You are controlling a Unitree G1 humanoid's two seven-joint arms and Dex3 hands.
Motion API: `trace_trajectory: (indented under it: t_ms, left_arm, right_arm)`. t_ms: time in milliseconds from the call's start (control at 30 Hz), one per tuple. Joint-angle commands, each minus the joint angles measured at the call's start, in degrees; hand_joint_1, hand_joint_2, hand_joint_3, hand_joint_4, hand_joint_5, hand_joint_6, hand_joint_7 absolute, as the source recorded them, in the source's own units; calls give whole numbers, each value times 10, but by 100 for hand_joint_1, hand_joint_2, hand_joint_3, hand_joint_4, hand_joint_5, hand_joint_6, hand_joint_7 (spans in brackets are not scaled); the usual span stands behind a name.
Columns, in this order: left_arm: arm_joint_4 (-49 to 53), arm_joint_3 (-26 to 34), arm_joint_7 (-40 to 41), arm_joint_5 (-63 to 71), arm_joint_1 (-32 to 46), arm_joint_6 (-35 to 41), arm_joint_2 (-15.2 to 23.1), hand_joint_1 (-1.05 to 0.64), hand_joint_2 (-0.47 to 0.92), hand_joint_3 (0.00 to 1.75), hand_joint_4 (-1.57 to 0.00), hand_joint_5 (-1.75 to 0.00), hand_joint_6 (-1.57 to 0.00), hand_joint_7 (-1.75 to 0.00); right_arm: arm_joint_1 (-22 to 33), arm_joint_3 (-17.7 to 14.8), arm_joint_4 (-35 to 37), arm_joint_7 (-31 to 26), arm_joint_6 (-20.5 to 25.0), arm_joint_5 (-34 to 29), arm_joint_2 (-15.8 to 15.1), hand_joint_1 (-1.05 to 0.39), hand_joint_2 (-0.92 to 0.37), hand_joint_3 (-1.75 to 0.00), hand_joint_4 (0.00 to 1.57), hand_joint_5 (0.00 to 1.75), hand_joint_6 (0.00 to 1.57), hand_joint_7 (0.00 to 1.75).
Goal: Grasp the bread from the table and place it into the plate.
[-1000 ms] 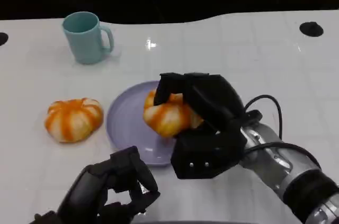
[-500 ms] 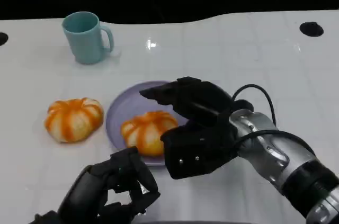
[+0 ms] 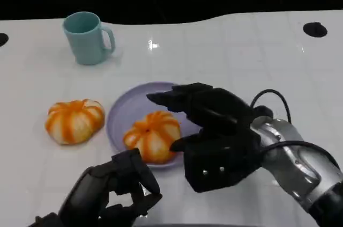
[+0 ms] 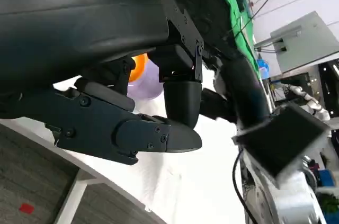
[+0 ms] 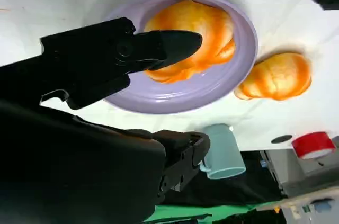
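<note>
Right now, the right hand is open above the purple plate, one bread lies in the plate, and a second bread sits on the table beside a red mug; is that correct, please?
Nearly. The mug is teal, not red, as the head view shows. The rest stands: the right hand is open above the purple plate, one bread lies in it, and the second bread sits on the table.

The left hand (image 4: 114, 83) takes up most of the left wrist view, a rounded black shell with black fingers (image 4: 159, 136) reaching out over the white table (image 4: 180, 181), nothing seen held in them. Between the shell and the fingers, around the picture's 10 o'clock, a sliver of orange bread (image 4: 139, 66) sits against the lilac plate (image 4: 148, 83). From about 3 to 5 o'clock the right hand (image 4: 241, 94) and its silver forearm (image 4: 283, 203) hang blurred above the table, with a cluttered room behind at 1 to 2 o'clock.
</note>
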Motion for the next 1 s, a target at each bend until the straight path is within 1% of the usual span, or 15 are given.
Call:
trace_trajectory:
  t_ms: [33, 133, 200, 300, 400, 467, 500, 567, 600, 633, 667, 733, 767, 867, 1000]
  left_arm:
    - [-6, 3, 2, -5, 3, 7, 7, -53, 92, 32, -70, -175, -60, -154]
    - [-2, 3, 1, -8, 2, 3, 7, -53, 92, 31, -70, -175, -60, -155]
    - [0, 3, 2, -6, 1, 0, 7, -53, 92, 31, -70, -175, -60, -155]
    - [1, 4, 3, -3, 1, -3, 8, -54, 92, 31, -70, -175, -60, -155]
    - [2, 5, 4, -1, 1, -5, 10, -54, 92, 31, -70, -175, -60, -155]
    - [4, 6, 2, -3, 0, -7, 10, -54, 92, 32, -70, -175, -60, -155]
    - [5, 6, 1, -5, 0, -7, 10, -55, 92, 32, -70, -175, -60, -155]
    - [7, 7, 0, -8, -1, -7, 11, -55, 92, 32, -70, -175, -60, -155]
    - [7, 7, -1, -9, -1, -6, 11, -55, 92, 32, -69, -175, -60, -155]
    - [7, 7, -1, -10, -2, -4, 11, -55, 92, 32, -69, -175, -60, -155]
    - [6, 7, -1, -11, -2, -3, 11, -55, 92, 31, -69, -175, -60, -154]
    - [7, 8, 1, -8, -2, -4, 12, -55, 92, 31, -69, -175, -60, -154]
    - [7, 8, 2, -6, -2, -4, 12, -55, 92, 32, -69, -175, -61, -155]
    - [4, 7, 1, -10, -2, 2, 12, -54, 92, 31, -69, -175, -61, -154]
    - [7, 6, 2, -5, -3, -2, 12, -53, 92, 32, -69, -175, -61, -154]
  right_arm:
    - [49, -33, -51, -8, -46, 39, -37, -66, -92, -16, 12, 34, 27, 5]
    - [92, -59, -78, -33, -85, 63, -51, -59, -92, -9, 22, 50, 40, 9]
    - [115, -73, -91, -47, -103, 72, -56, -56, -92, -7, 28, 53, 45, 11]
    - [152, -99, -108, -70, -136, 92, -63, -49, -92, -4, 44, 67, 59, 16]
    - [182, -122, -110, -97, -175, 108, -63, -42, -91, -2, 58, 96, 75, 26]
    - [199, -135, -110, -105, -197, 127, -61, -35, -91, -1, 68, 107, 81, 41]
    - [209, -142, -112, -106, -204, 137, -60, -30, -91, -2, 72, 116, 79, 61]
    - [226, -154, -121, -103, -207, 153, -61, -24, -91, -6, 79, 135, 78, 85]
    - [233, -159, -123, -104, -211, 157, -62, -21, -89, -11, 81, 138, 78, 92]
    - [239, -163, -124, -103, -216, 163, -63, -17, -74, -41, 83, 141, 77, 100]
    - [243, -166, -124, -101, -220, 168, -63, -13, -53, -83, 83, 145, 75, 109]
    - [254, -174, -127, -97, -223, 173, -67, -10, -41, -107, 83, 148, 74, 115]
    - [262, -179, -132, -96, -223, 173, -71, -9, -34, -120, 81, 159, 74, 123]
    - [286, -191, -148, -93, -220, 170, -81, -10, -25, -134, 79, 172, 74, 134]
    - [308, -203, -164, -94, -221, 167, -88, -10, -26, -130, 80, 174, 75, 137]
